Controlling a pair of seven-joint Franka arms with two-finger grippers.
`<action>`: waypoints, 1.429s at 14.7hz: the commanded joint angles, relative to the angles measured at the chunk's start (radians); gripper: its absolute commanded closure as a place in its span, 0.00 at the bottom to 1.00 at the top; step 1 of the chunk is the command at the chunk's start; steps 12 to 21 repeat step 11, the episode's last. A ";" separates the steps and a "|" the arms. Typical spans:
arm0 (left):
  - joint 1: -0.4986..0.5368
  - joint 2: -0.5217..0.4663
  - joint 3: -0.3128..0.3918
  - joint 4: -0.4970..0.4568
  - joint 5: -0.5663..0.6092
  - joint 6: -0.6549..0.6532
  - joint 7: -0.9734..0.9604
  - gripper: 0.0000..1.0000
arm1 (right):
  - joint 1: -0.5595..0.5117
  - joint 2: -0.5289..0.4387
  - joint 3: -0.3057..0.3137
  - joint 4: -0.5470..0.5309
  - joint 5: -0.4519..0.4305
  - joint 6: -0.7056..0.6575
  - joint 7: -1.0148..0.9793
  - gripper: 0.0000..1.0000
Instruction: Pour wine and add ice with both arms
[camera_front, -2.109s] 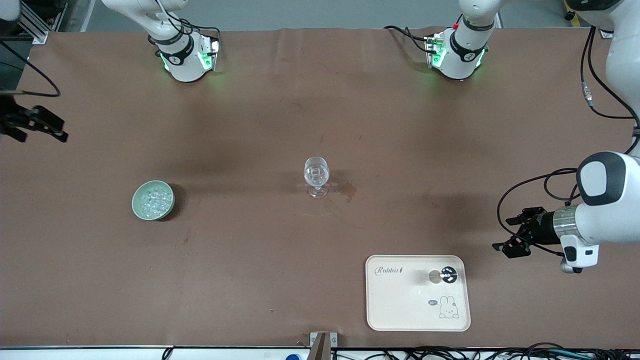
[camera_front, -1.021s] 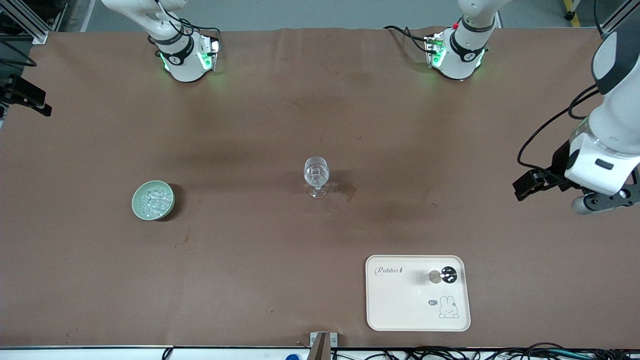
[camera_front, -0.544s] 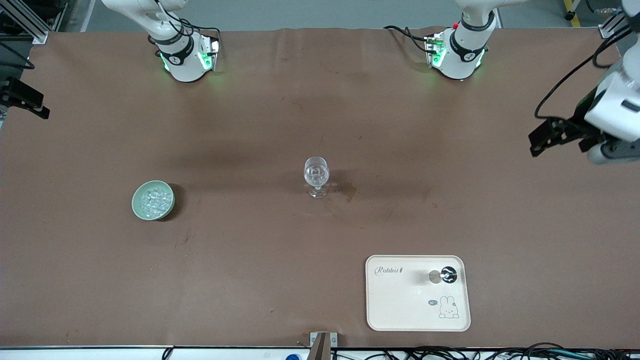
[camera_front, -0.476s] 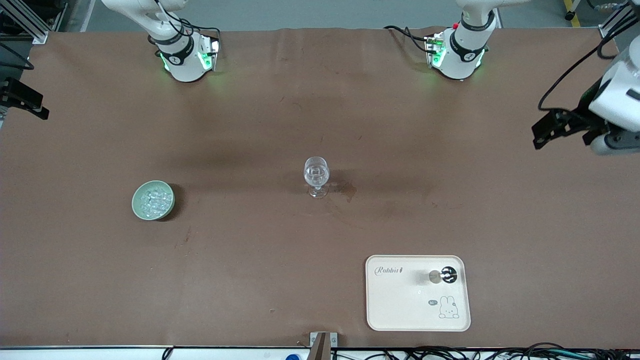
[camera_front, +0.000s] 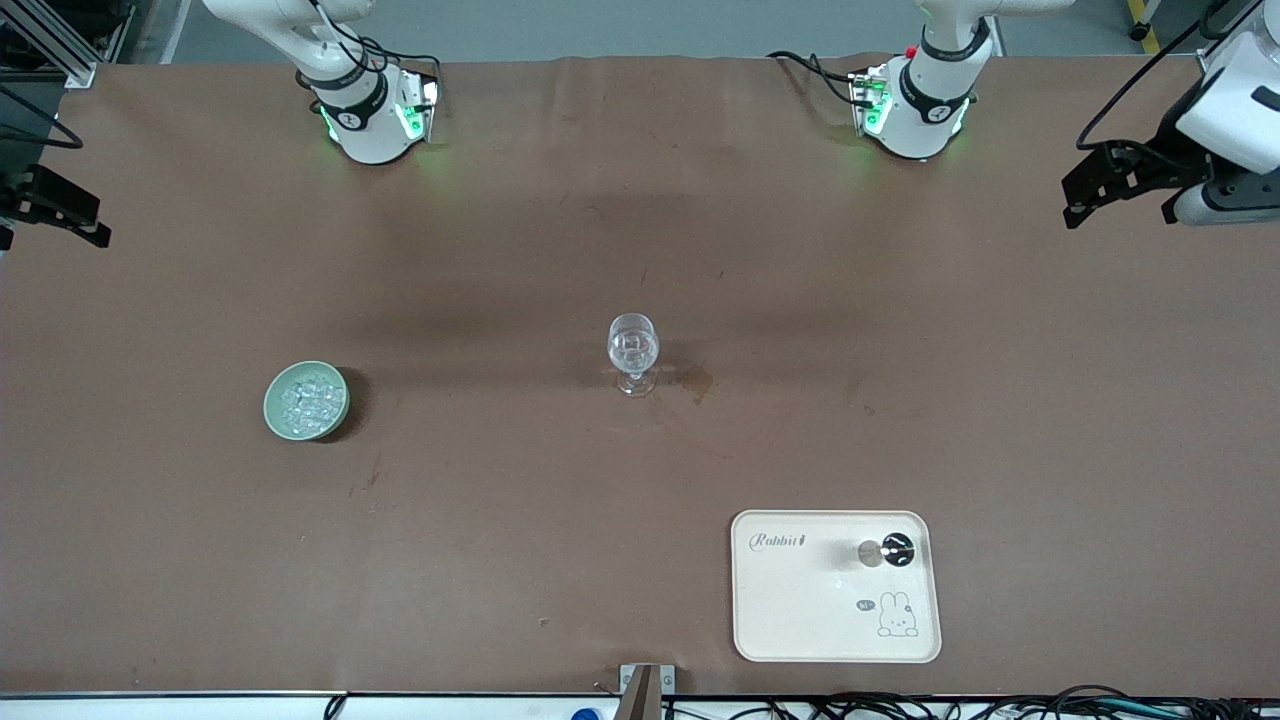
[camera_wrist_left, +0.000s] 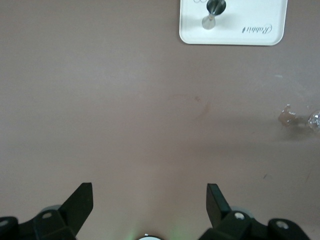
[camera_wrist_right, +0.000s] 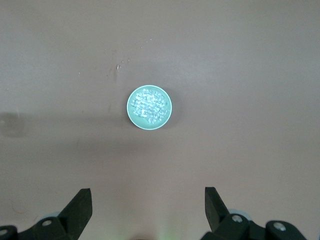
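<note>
Both end effectors hang wide open and empty at the two ends of the brown surface (camera_front: 500, 250): the left end effector (camera_front: 1085, 185) over its arm's end, the right end effector (camera_front: 60, 205) over the other edge. Broad bare surface lies between them. The ice (camera_front: 306, 399), small clear cubes, is heaped in a pale green bowl (camera_front: 275, 418) toward the right arm's end. A stemmed glass (camera_front: 633, 352) stands mid-surface; a cream tray (camera_front: 800, 610) lies nearer the front camera.
</note>
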 joint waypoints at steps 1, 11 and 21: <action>-0.009 -0.062 0.026 -0.067 -0.019 0.022 0.039 0.00 | 0.006 -0.003 0.000 -0.005 0.002 0.017 0.013 0.01; 0.045 -0.026 -0.007 -0.028 -0.019 0.018 0.051 0.00 | -0.026 0.000 0.049 -0.004 0.002 0.029 0.014 0.00; 0.045 -0.026 -0.007 -0.028 -0.019 0.018 0.051 0.00 | -0.026 0.000 0.049 -0.004 0.002 0.029 0.014 0.00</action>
